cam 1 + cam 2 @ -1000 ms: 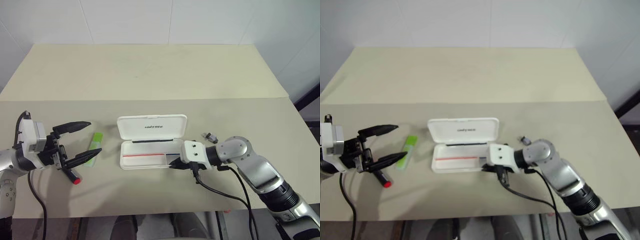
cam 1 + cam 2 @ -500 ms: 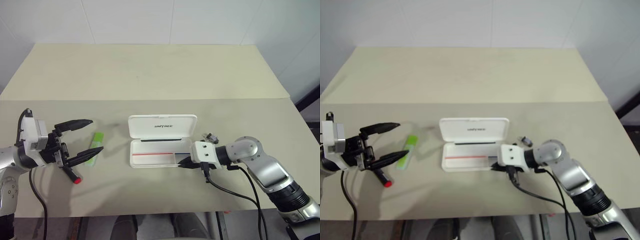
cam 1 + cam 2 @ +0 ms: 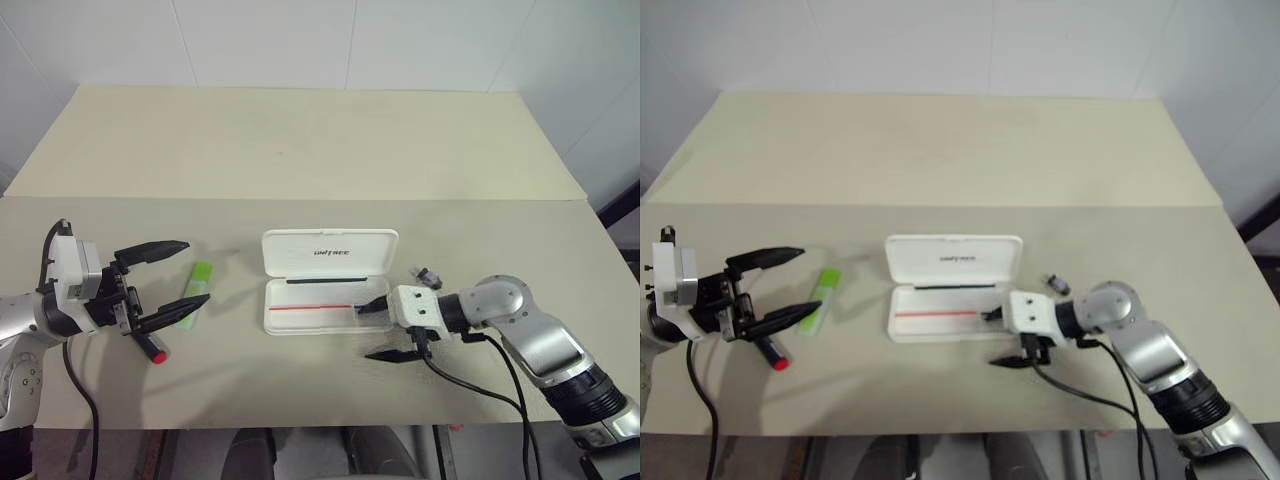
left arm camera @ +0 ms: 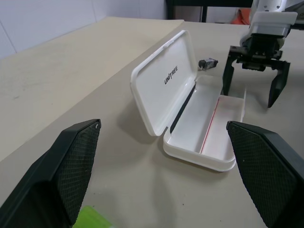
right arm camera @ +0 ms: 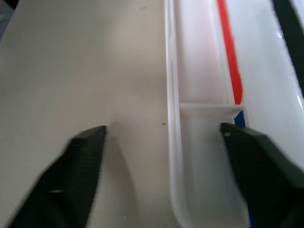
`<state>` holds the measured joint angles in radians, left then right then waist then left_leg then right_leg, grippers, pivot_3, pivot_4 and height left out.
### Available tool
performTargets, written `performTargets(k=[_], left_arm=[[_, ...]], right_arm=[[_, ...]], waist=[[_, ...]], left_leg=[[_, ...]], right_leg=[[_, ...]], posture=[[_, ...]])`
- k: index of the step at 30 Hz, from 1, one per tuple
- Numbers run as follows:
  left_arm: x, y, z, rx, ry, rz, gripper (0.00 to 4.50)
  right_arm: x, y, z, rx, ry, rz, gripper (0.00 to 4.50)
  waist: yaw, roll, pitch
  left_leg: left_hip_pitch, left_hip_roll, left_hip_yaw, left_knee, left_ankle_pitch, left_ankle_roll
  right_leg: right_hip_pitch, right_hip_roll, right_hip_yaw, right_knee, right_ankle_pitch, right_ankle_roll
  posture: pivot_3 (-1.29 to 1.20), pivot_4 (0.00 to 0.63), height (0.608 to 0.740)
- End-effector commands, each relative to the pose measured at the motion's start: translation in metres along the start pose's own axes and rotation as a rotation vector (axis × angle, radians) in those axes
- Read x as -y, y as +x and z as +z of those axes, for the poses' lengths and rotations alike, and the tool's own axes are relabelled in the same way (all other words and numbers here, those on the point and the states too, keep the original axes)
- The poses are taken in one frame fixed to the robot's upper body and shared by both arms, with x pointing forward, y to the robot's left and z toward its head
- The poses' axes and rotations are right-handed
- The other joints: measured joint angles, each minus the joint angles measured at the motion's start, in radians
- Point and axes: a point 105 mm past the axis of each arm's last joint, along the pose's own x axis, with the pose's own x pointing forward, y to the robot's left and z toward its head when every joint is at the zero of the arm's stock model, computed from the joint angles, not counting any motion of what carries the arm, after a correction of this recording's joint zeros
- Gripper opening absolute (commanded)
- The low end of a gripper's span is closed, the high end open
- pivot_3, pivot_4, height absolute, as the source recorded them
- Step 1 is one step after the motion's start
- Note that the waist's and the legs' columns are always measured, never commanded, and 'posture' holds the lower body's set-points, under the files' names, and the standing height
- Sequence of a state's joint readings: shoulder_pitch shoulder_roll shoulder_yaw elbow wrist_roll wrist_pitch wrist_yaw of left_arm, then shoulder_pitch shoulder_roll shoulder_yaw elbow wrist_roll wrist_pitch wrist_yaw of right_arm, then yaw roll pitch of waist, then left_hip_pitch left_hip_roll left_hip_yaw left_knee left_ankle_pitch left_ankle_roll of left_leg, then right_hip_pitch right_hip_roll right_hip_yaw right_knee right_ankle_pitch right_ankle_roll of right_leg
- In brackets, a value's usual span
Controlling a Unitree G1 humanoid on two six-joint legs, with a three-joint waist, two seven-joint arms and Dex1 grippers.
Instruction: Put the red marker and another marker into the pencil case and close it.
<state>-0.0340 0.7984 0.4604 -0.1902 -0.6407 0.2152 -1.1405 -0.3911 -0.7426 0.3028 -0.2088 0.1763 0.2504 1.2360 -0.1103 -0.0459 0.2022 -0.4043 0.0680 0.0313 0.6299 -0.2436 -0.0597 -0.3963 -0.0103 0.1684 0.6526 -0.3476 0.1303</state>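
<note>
Right two-fingered black gripper (image 3: 383,328), jaws spread wide and empty, straddling the near right corner of the white hard-plastic hinged pencil case (image 3: 310,318) at frame centre, opening to let go of it after pulling it to the right, lid propped open. Left black gripper (image 3: 168,283), also spread and empty, poised at lower left over the flat lime-green marker (image 3: 196,285) and the slim red-and-black marker (image 3: 151,349), both on the beige table (image 3: 300,150), neither yet inside. Small dark grey object (image 3: 425,276) just right of the case, untouched.

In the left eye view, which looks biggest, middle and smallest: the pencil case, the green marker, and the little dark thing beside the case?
1. Pencil case
2. Green marker
3. Little dark thing
</note>
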Motion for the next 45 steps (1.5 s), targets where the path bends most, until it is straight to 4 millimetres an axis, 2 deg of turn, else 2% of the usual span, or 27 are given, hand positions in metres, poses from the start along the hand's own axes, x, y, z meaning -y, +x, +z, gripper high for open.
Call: performTargets(k=[1, 10, 16, 24, 28, 32, 39, 45], left_arm=[[0.002, 0.003, 0.009, 0.026, 0.044, 0.001, 4.5], [0.004, 0.003, 0.014, 0.018, 0.057, 0.128, 4.5], [-0.002, -0.004, 0.012, 0.007, 0.009, 0.42, 4.5], [0.007, -0.01, 0.011, 0.069, -0.089, 0.821, 4.5], [0.01, -0.029, -0.002, -0.014, -0.154, 1.076, 4.5], [0.018, -0.038, -0.012, -0.067, -0.221, 1.217, 4.5], [0.032, -0.065, -0.036, -0.221, -0.323, 1.502, 4.5], [0.041, -0.062, -0.055, -0.284, -0.438, 1.573, 4.5]], right_arm=[[0.003, -0.01, 0.015, 0.075, -0.032, -0.013, 4.48], [0.005, -0.025, 0.035, 0.258, -0.032, -0.001, 4.48], [0.023, -0.042, 0.031, 0.326, -0.01, -0.046, 4.48], [0.051, -0.066, 0.018, 0.417, -0.001, -0.09, 4.48], [0.061, -0.07, 0.009, 0.456, 0.029, -0.083, 4.48], [0.064, -0.07, 0.004, 0.484, 0.041, -0.077, 4.48], [0.063, -0.078, 0.013, 0.584, 0.058, -0.054, 4.48], [0.054, -0.078, 0.01, 0.544, 0.059, -0.006, 4.48]], waist=[[0.0, 0.0, 0.0], [0.0, 0.0, 0.0], [-0.001, 0.0, 0.0], [0.0, -0.001, 0.0], [-0.002, -0.001, 0.0], [-0.002, -0.001, 0.0], [-0.003, -0.001, 0.0], [-0.004, -0.001, 0.0]], left_leg=[[0.0, 0.0, 0.0, 0.0, 0.0, 0.0], [0.0, 0.0, 0.0, 0.0, 0.0, 0.0], [0.001, 0.0, -0.001, 0.002, 0.0, 0.0], [0.002, 0.0, -0.001, 0.005, 0.0, 0.0], [0.003, -0.001, -0.001, 0.006, 0.0, 0.001], [0.003, -0.001, -0.001, 0.007, 0.0, 0.001], [0.003, -0.002, -0.001, 0.009, 0.0, 0.001], [0.003, -0.002, -0.002, 0.013, -0.001, 0.002]], right_leg=[[0.0, 0.0, 0.0, 0.0, 0.0, 0.0], [0.001, 0.0, 0.0, 0.0, 0.0, 0.0], [0.003, 0.0, 0.0, 0.0, 0.001, 0.001], [0.005, 0.0, 0.001, 0.0, 0.002, 0.004], [0.006, 0.0, 0.001, 0.0, 0.003, 0.004], [0.007, 0.0, 0.002, 0.0, 0.003, 0.004], [0.008, 0.0, 0.002, -0.001, 0.003, 0.005], [0.009, 0.0, 0.002, -0.002, 0.004, 0.006]], posture=[[0.0, 0.15, 0.74], [0.0, 0.15, 0.74], [0.0, 0.15, 0.74], [0.0, 0.15, 0.74], [0.0, 0.15, 0.74], [0.0, 0.15, 0.74], [0.0, 0.15, 0.74], [0.0, 0.15, 0.74]])
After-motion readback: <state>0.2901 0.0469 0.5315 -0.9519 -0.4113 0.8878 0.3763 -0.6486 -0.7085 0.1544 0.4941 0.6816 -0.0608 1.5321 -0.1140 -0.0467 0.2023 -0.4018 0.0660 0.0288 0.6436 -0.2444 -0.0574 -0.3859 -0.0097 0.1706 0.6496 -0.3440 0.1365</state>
